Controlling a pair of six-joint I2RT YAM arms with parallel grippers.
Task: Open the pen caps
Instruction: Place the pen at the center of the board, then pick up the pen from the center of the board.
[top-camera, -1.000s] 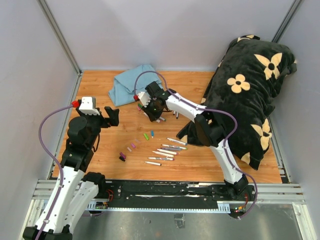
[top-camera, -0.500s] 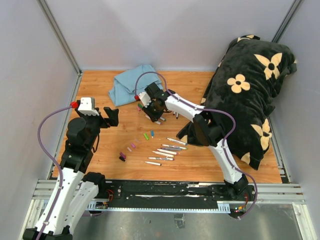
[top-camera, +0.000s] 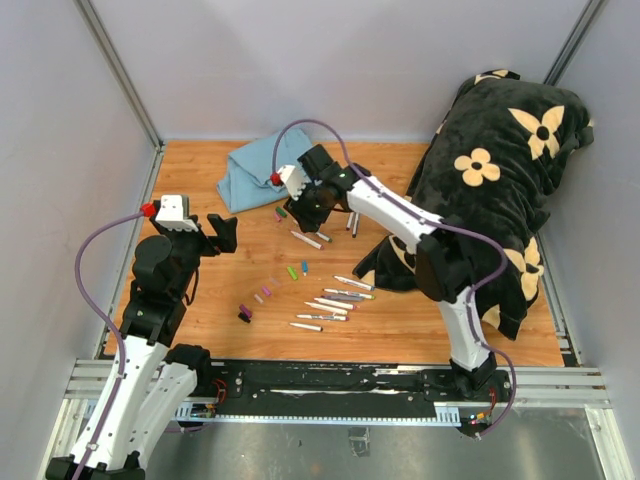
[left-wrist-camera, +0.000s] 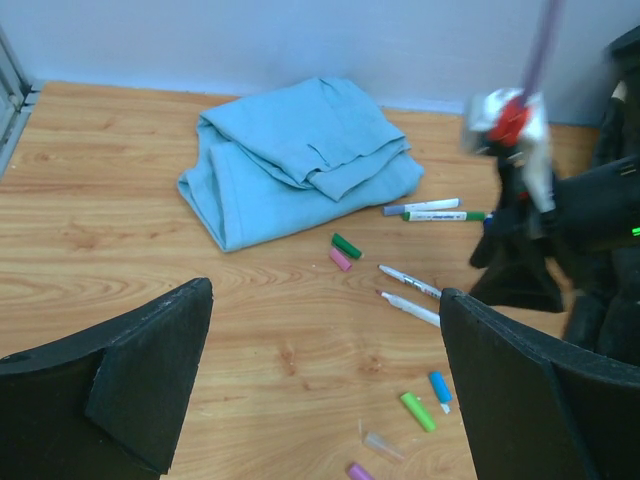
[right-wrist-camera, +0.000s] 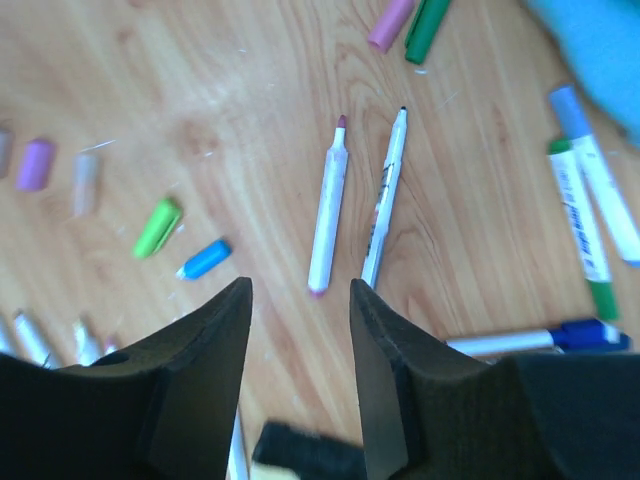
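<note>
- Loosely strewn at the middle of the table (top-camera: 190, 175), the pen caps (right-wrist-camera: 157, 227) are stubby cylinders: green, blue, purple; a pink-and-green pair lies nearer the far edge
- right gripper (right-wrist-camera: 298, 300) half parted, holding nothing; left gripper (left-wrist-camera: 325, 300) spread wide, holding nothing

Your top cam looks down from behind over the whole table (top-camera: 200, 180). Left wrist views the cloth (left-wrist-camera: 300, 150) from afar, right wrist hugs the wood; both catch the green pen cap (left-wrist-camera: 347, 245).
</note>
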